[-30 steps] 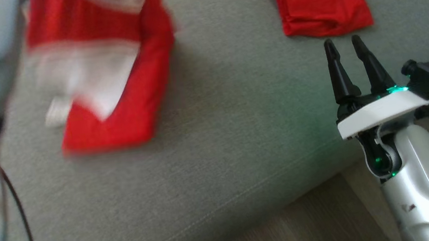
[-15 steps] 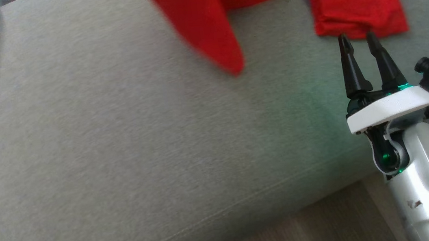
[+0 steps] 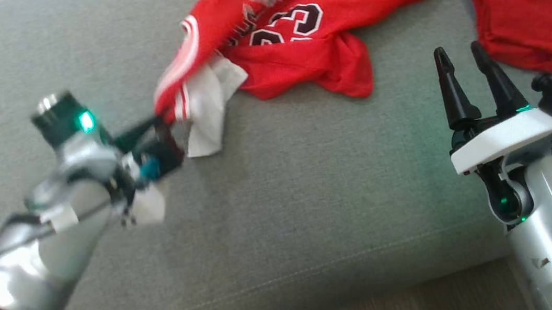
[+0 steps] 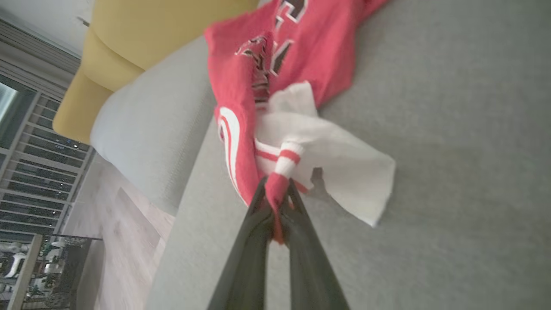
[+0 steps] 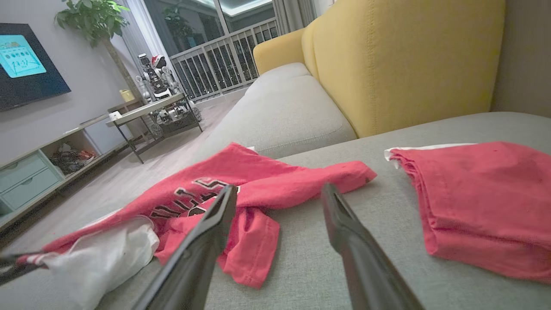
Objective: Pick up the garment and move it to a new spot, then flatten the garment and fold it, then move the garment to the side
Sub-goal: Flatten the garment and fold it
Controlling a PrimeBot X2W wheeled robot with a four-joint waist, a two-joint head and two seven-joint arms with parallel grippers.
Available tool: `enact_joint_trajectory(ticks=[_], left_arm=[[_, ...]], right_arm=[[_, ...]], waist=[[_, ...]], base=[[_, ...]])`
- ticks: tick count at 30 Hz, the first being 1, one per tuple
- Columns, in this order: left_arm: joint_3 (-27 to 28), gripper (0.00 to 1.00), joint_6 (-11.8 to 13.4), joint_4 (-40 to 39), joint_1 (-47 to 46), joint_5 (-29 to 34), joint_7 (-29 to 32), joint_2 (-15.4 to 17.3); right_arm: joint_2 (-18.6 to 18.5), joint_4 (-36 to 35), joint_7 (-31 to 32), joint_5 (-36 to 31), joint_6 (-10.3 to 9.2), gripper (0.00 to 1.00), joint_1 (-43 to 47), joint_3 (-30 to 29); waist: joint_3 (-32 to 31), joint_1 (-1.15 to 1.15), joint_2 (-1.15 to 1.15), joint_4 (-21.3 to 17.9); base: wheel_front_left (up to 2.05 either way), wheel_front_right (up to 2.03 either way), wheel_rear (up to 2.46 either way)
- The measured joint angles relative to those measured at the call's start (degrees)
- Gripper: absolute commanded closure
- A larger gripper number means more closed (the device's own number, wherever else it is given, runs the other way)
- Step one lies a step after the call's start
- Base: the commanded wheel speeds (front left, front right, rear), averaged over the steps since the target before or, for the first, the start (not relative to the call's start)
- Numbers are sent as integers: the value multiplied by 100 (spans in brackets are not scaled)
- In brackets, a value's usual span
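Observation:
A red jersey [image 3: 313, 29] with black-and-white lettering and a white lining lies crumpled on the grey sofa seat [image 3: 271, 203]. My left gripper [image 3: 165, 129] is shut on its red-and-white striped edge, stretching that corner toward the left. The left wrist view shows the striped trim [image 4: 284, 165] pinched between the two dark fingers, with the jersey [image 4: 275, 64] trailing away beyond. My right gripper [image 3: 470, 60] stands open above the seat at the right, empty, between the jersey and a second red cloth. Through its fingers the right wrist view shows the jersey [image 5: 224, 185].
A second red garment [image 3: 533, 18] lies folded at the seat's back right, near my right gripper's fingertips. The sofa's front edge and wood floor [image 3: 431, 304] run along the bottom. A yellow cushion [image 5: 404, 60] stands behind the seat; a side table [image 5: 146, 112] stands beyond.
The head camera has shifted. My left arm has swung down into view holding the jersey's edge, and the jersey has dropped from hanging in the air onto the seat.

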Motion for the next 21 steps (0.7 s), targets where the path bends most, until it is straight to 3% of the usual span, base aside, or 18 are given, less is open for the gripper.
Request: enact_joint_trajectory(ticks=[4,11,21], left_arm=[[-57,100,68,-34,362,-100,123,78],[331,100,577,113,335,-382,149,131],[553,100,935,982,16,-503,404,47]], right_arm=[[-1,0,75,-55,0,0,2,1],[-1,-9,197,-115,0,0,76,3],[33,-114,292,-149,0,0,76,108]], waist=[[-70,0,0,129],[-167,0,0,253],[-66,0,0,99]], base=[[0,0,0],[0,0,0],[0,0,0]])
